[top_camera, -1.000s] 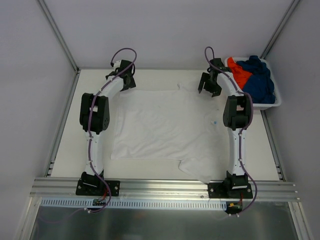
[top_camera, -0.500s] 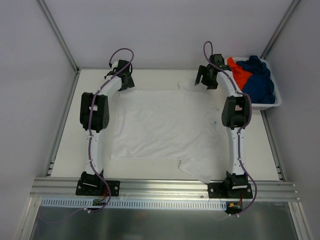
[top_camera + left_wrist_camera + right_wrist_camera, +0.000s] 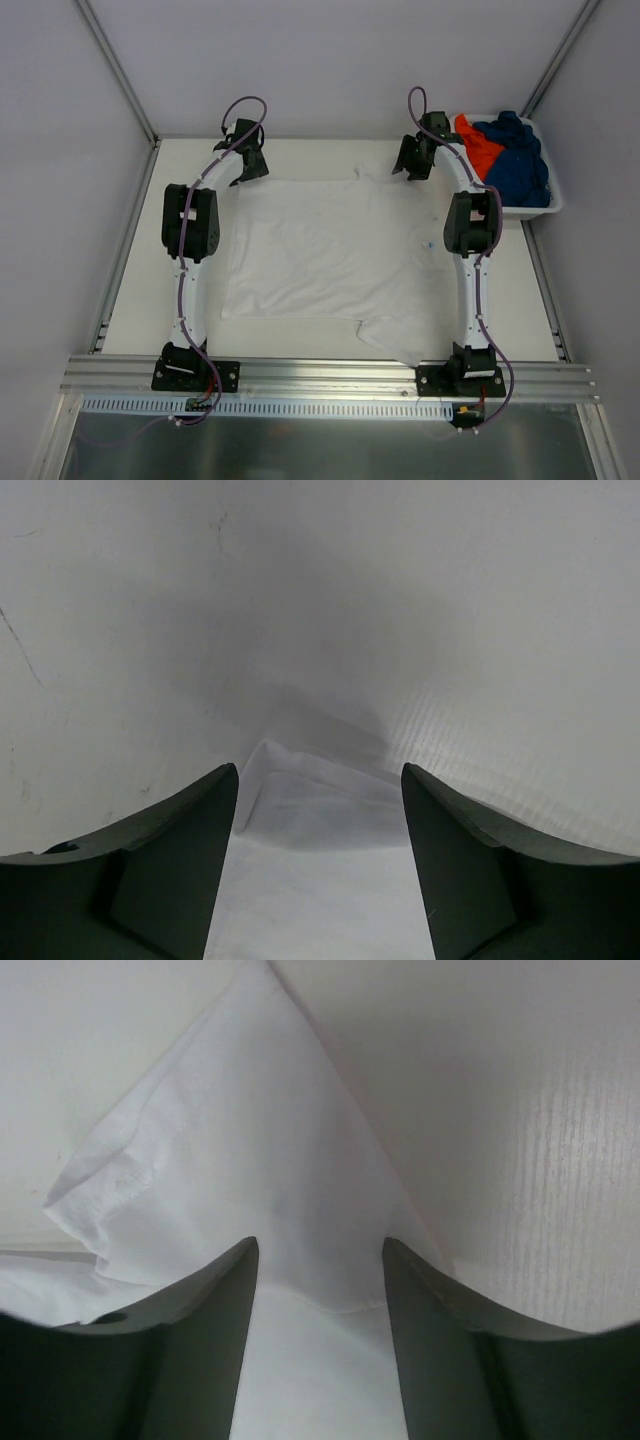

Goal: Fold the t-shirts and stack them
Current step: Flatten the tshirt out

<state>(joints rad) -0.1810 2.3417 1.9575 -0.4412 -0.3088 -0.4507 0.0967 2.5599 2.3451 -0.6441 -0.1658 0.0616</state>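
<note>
A plain white t-shirt [image 3: 330,250] lies spread flat on the table, with a tiny blue mark near its right side. My left gripper [image 3: 248,166] is low over its far left corner. The left wrist view shows that corner [image 3: 315,815] between the open fingers of my left gripper [image 3: 320,770]. My right gripper [image 3: 412,162] is at the far right sleeve. In the right wrist view the pointed sleeve cloth [image 3: 250,1150] runs between my right gripper's [image 3: 320,1243] open fingers. An orange t-shirt [image 3: 476,142] and a dark blue t-shirt [image 3: 520,160] are bunched in the basket.
The white plastic basket [image 3: 540,208] stands at the table's far right corner, just right of the right arm. Metal frame posts and grey walls close in the table on three sides. A metal rail runs along the near edge.
My right gripper has moved away from me and slightly left, settling over the sleeve. My left gripper has crept toward the shirt's far left corner. The shirt lies as before.
</note>
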